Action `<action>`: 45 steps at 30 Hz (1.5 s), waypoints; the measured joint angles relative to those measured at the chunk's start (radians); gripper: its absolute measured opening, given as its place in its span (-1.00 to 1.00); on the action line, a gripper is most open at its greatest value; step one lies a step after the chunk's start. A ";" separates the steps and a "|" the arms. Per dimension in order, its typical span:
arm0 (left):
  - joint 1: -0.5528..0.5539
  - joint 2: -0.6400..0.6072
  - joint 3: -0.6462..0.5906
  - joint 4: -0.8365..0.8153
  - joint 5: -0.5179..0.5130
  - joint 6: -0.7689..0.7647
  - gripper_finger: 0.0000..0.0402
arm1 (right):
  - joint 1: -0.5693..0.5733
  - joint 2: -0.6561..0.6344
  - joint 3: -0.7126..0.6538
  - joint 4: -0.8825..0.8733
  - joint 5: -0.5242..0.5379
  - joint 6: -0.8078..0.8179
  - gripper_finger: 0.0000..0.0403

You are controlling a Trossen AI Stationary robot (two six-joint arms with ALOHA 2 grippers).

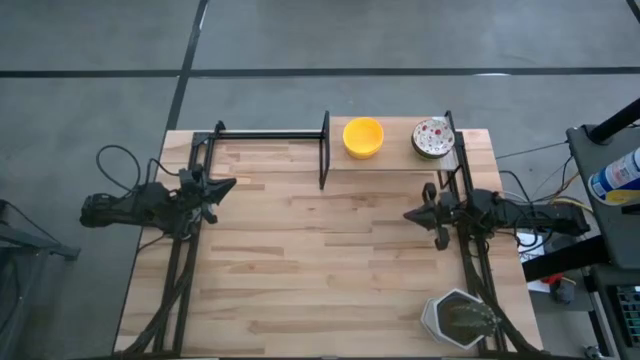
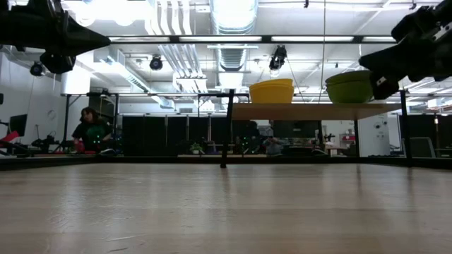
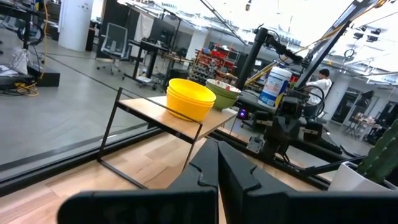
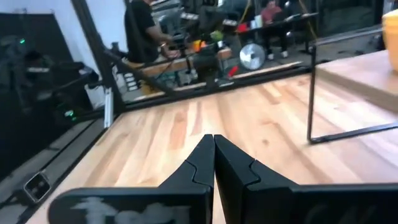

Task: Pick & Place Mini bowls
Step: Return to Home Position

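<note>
Here the stacked yellow bowls (image 1: 363, 137) and the speckled bowls (image 1: 433, 138) sit on the shelf (image 1: 398, 152) along the bench's (image 1: 320, 260) far edge. The left pincer (image 1: 228, 185), fingers together, hangs by the left edge, well apart; the right pincer (image 1: 410, 213), also together, hangs nearer, by the right edge.

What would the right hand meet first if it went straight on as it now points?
Probably nothing near: the shut right hand points across the table, and the shelf leg lies off to one side. Depth beyond is unclear.
</note>
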 joint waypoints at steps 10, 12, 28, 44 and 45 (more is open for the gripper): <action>0.000 0.026 0.000 -0.007 0.000 0.000 -1.00 | 0.007 -0.055 0.000 0.019 0.003 0.002 -0.96; 0.000 0.028 -0.001 -0.008 0.000 0.000 -1.00 | 0.007 -0.062 -0.001 0.006 0.004 0.002 -0.96; 0.000 0.037 -0.030 -0.200 0.118 0.143 -1.00 | 0.007 -0.054 -0.002 0.000 0.004 0.002 -0.96; 0.000 0.046 -0.129 -0.181 0.183 0.015 -1.00 | 0.007 -0.053 -0.002 0.000 0.003 0.002 -0.96; 0.000 0.045 -0.129 -0.181 0.182 0.015 -1.00 | 0.006 -0.053 -0.002 0.000 0.004 0.002 -0.96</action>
